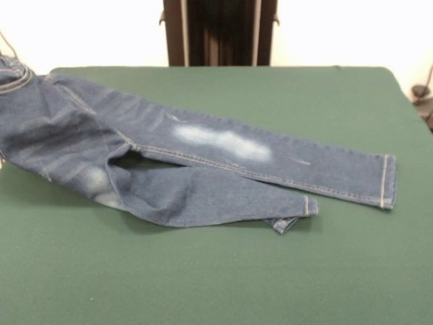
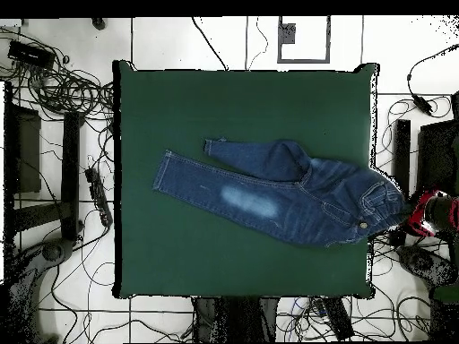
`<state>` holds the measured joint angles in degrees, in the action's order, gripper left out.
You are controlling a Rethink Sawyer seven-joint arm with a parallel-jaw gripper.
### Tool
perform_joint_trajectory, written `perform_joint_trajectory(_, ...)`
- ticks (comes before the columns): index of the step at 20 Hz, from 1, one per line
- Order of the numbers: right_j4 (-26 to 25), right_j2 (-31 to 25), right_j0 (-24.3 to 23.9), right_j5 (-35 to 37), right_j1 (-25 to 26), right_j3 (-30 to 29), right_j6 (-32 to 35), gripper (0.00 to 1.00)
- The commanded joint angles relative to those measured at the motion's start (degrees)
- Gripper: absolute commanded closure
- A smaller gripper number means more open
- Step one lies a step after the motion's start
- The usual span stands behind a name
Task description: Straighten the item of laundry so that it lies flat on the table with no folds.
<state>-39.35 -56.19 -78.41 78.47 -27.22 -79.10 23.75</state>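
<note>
Jeans point(image 1: 203, 162) are spread on the counter point(image 1: 223, 271), one cuff folded under, waistband overhanging an edge. Jaws are ordered nearly shut.

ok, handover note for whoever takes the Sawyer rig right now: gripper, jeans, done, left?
Gripper: visible in the overhead view, beside the waistband; only the pedestal shows at the table's far side.
Jeans: spread across the green table. The waistband reaches the table edge and hangs slightly over it.
Done: the longer leg, with the faded patch, lies nearly flat and straight.
Left: the shorter leg has its hem folded under, and the fabric is bunched near the crotch. Unfold that hem, smooth the crotch and pull the waistband fully onto the table.
</note>
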Motion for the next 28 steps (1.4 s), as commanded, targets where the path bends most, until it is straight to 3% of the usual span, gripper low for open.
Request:
perform_joint_trajectory(1, -3.74, 3.90, 1.31, 6.76, 2.47, 5.35, -20.77, 1.00)
perform_joint_trajectory(13, -2.46, 4.00, -0.20, 4.41, 0.50, 0.24, -18.69, 1.00)
perform_joint_trajectory(28, -1.72, 4.15, 0.22, 3.15, -0.54, -0.96, -14.59, 1.00)
